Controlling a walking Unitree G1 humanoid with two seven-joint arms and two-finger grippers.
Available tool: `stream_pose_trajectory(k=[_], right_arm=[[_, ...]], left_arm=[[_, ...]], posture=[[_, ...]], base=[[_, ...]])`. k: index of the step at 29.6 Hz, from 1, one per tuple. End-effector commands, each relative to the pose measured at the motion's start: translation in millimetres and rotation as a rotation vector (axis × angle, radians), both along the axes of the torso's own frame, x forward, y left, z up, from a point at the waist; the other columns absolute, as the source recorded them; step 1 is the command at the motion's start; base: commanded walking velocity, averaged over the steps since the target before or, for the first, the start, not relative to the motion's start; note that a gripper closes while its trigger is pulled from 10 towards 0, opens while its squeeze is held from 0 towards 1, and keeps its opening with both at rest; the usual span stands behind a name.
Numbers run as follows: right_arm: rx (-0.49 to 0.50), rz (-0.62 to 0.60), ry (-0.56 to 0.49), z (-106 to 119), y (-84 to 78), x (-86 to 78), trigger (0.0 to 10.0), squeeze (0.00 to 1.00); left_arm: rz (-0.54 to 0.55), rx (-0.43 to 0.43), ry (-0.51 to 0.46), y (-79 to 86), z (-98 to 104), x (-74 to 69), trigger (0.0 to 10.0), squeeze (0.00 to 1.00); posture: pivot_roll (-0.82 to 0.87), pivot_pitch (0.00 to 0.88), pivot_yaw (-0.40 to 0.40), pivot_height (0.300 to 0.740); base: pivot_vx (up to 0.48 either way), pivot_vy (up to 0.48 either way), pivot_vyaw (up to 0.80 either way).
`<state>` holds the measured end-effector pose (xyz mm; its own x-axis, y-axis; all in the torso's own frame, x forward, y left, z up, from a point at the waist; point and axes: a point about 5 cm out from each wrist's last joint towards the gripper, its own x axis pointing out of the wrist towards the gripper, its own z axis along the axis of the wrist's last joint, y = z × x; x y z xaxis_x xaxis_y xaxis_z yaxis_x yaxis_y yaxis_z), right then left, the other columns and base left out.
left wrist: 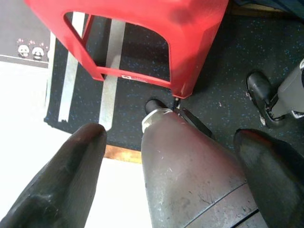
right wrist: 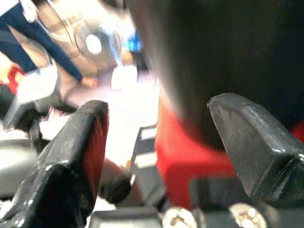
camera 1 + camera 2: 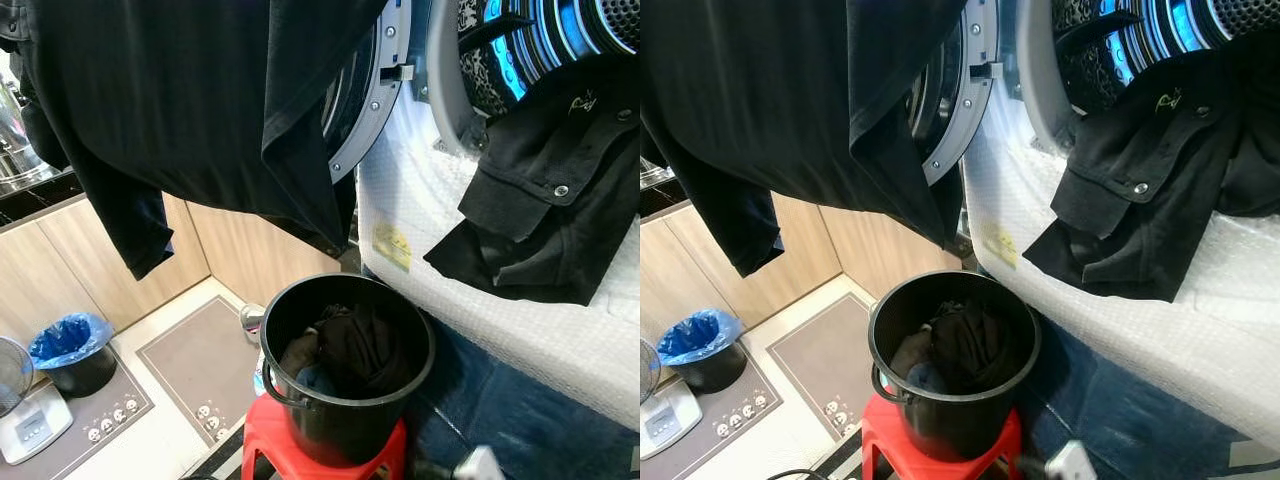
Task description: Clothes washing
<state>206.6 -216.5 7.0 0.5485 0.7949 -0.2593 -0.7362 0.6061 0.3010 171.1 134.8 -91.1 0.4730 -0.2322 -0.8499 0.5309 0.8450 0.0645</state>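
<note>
Black clothes (image 3: 350, 345) fill the bucket (image 3: 345, 410) on the red stool (image 3: 325, 455) below the washer door (image 3: 375, 85), while both hands, left (image 1: 171, 137) and right (image 2: 159, 116), hang low, fingers apart.

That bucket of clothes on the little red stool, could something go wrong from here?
Possibly. The black bucket overhangs the red stool, so a knock from an arm could tip it. A black jacket hangs out of the washer's mouth over the white front and could slide to the floor. A black shirt hanging before the head camera hides much of the door, so aiming there may be harder.
</note>
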Motion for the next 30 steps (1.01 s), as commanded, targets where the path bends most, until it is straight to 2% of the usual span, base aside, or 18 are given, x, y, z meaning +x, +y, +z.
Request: stream_pose_trajectory(k=[1, 3, 4, 5, 7, 8, 9, 11, 14, 20, 23, 25, 30], right_arm=[[0.072, 0.018, -0.035, 15.0, 0.9, 6.6, 10.0, 0.00], [0.102, 0.013, -0.064, 25.1, -1.8, 11.8, 10.0, 0.00], [0.144, 0.020, -0.115, 42.8, -6.8, 18.7, 10.0, 0.00], [0.144, 0.020, -0.115, 42.8, -6.8, 18.7, 10.0, 0.00], [0.207, 0.023, -0.168, 62.6, -11.0, 24.2, 10.0, 0.00], [0.257, -0.006, -0.232, 79.2, -14.0, 31.9, 10.0, 0.00], [0.257, -0.006, -0.232, 79.2, -14.0, 31.9, 10.0, 0.00], [0.353, -0.033, -0.318, 105.2, -15.7, 38.3, 10.0, 0.00], [0.433, -0.052, -0.349, 121.5, -17.3, 40.7, 10.0, 0.00], [0.496, -0.106, -0.380, 137.0, -18.3, 47.7, 10.0, 0.00], [0.489, -0.158, -0.403, 142.5, -19.0, 53.6, 10.0, 0.00], [0.458, -0.236, -0.411, 146.3, -22.4, 60.8, 10.0, 0.00], [0.466, -0.268, -0.453, 157.4, -26.4, 62.5, 10.0, 0.00]], left_arm=[[-0.006, 0.062, 0.047, 15.8, -5.6, -11.9, 10.0, 0.00], [-0.008, 0.063, 0.048, 16.2, -5.8, -12.4, 10.0, 0.00], [-0.005, 0.065, 0.050, 16.5, -6.0, -12.8, 10.0, 0.00], [-0.005, 0.065, 0.050, 16.5, -6.0, -12.8, 10.0, 0.00], [-0.008, 0.068, 0.050, 16.5, -6.0, -12.9, 10.0, 0.00], [-0.010, 0.070, 0.049, 16.6, -6.0, -13.0, 10.0, 0.00], [-0.010, 0.070, 0.049, 16.6, -6.0, -13.0, 10.0, 0.00], [-0.013, 0.071, 0.049, 16.5, -6.1, -13.3, 10.0, 0.00], [-0.013, 0.067, 0.050, 16.1, -6.2, -13.6, 10.0, 0.00], [-0.016, 0.068, 0.053, 15.5, -6.6, -14.3, 10.0, 0.00], [-0.013, 0.068, 0.053, 15.5, -6.7, -14.6, 10.0, 0.00], [-0.011, 0.069, 0.054, 15.5, -6.8, -14.8, 10.0, 0.00], [-0.010, 0.067, 0.056, 15.7, -7.0, -15.2, 10.0, 0.00]], posture=[[-0.15, 0.009, 0.111, 0.740], [-0.15, 0.004, 0.114, 0.740], [-0.15, 0.001, 0.115, 0.740], [-0.15, 0.001, 0.115, 0.740], [-0.15, 0.001, 0.115, 0.740], [-0.15, 0.000, 0.114, 0.740], [-0.15, 0.000, 0.114, 0.740], [-0.15, 0.000, 0.116, 0.740], [-0.15, 0.000, 0.116, 0.740], [-0.15, 0.000, 0.114, 0.740], [-0.14, 0.000, 0.113, 0.740], [-0.14, 0.000, 0.113, 0.740], [-0.14, 0.000, 0.114, 0.740]], base=[[0.000, 0.000, 0.00], [0.000, 0.000, 0.00], [0.000, 0.000, 0.00], [0.000, 0.000, 0.00], [0.000, 0.000, 0.00], [0.000, 0.000, 0.00], [0.000, 0.000, 0.00], [0.000, 0.000, 0.00], [0.000, 0.000, 0.00], [0.000, 0.000, 0.00], [0.000, 0.000, 0.00], [0.000, 0.000, 0.00], [0.000, 0.000, 0.00]])
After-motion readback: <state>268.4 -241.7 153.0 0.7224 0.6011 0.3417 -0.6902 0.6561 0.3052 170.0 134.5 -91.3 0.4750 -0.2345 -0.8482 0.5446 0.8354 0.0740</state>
